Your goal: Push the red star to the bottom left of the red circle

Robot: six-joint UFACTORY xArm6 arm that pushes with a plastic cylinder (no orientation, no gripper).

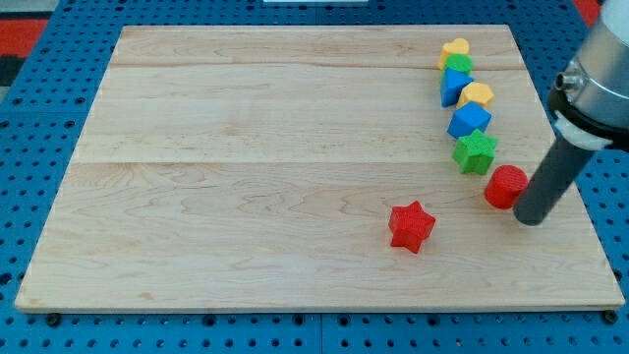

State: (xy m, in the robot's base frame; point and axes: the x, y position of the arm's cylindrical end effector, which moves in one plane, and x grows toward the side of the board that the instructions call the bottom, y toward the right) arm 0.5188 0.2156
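The red star [411, 226] lies on the wooden board [246, 177] at the lower right. The red circle [506, 186] sits to its upper right, near the board's right edge. My tip [530, 219] is just right of and below the red circle, very close to it or touching it. The tip is well to the right of the red star.
A column of blocks runs up from the red circle along the view's right: a green star [476, 151], a blue block [469, 120], a yellow block [477, 94], a blue block [454, 86], a green block [458, 65] and a yellow heart [454, 47].
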